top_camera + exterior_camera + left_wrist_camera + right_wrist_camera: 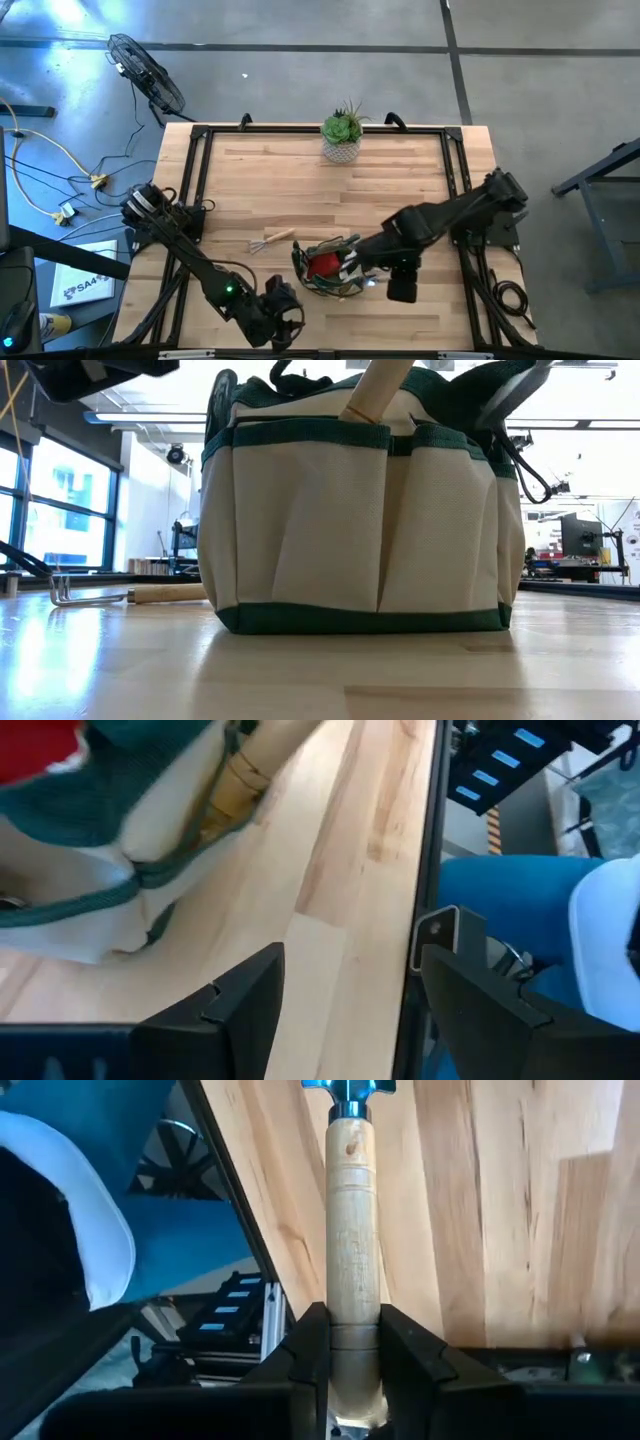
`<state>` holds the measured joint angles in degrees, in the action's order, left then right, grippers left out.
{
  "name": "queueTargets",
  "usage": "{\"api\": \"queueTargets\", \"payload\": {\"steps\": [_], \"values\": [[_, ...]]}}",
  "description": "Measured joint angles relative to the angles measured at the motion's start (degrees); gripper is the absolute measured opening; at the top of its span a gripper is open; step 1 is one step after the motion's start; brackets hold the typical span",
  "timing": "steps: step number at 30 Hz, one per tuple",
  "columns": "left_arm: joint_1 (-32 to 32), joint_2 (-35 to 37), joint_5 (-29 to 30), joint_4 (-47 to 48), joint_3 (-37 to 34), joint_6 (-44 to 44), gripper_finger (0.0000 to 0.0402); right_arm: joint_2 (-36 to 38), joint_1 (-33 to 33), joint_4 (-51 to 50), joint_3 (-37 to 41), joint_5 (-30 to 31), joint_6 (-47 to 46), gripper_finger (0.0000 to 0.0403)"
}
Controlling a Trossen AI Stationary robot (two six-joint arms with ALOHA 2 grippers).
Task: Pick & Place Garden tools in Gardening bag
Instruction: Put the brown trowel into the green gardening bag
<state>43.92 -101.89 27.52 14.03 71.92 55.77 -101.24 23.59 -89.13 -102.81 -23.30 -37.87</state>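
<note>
Our right hand [345, 1365] is clamped on the wooden handle of a garden tool [352, 1230], the fingers pressed against either side of the handle's butt end. In the right wrist view the handle runs straight out from between the fingers to a blue metal neck at its far end, so the tool's long axis lies in line with the hand. From above, the right arm reaches in from the right edge of the surface [400, 190], and its hand sits just right of the gardening bag [325, 265], with the tool's working end pointing toward the bag's open mouth.

The bag stands near the middle of the surface, toward the near edge. A red piece [323, 263] shows inside it, and in the low view a pale wooden handle [370, 390] pokes up out of the bag's top.

What the coming move turns on, we judge, is this: the bag lies left of our right hand, along the held tool's own axis, so the tool would have to tip head-first into the opening.

One small rake [272, 241] lies on the surface just left of the bag, its wooden handle nearest the bag and its tines pointing away to the left. Our left hand [283, 318], fingers spread apart and empty, waits at the near edge and is the nearer one to that rake.
</note>
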Motion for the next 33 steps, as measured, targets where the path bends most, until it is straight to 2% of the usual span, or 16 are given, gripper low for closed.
{"api": "queueTargets", "payload": {"steps": [8,12,16,20,26,33], "values": [[0.0,0.0,2.1,0.0,0.0,-1.5,0.0230,-9.1,-0.8,-0.8,-8.2,-1.6,7.9,0.0049],[0.0,-0.6,1.7,-0.8,0.0,-1.5,0.0230,-10.0,-1.8,-0.8,-11.1,-2.2,7.6,0.0049],[0.4,-2.0,0.7,-0.9,0.0,-1.1,0.0230,-9.9,-3.9,-0.8,-11.1,-0.2,6.2,0.0049],[0.9,-4.0,-0.4,-0.5,0.0,1.4,0.0230,-10.5,-5.1,-0.9,-11.1,-1.5,5.1,0.0049],[1.6,-6.3,-3.1,-0.9,0.0,3.3,0.0230,-10.3,-4.5,-0.9,-11.0,-2.7,2.0,0.0049],[2.3,-6.5,-2.5,-1.0,0.0,4.7,0.0230,-10.0,-4.3,-0.8,-9.1,-2.1,0.7,0.0049]]}}
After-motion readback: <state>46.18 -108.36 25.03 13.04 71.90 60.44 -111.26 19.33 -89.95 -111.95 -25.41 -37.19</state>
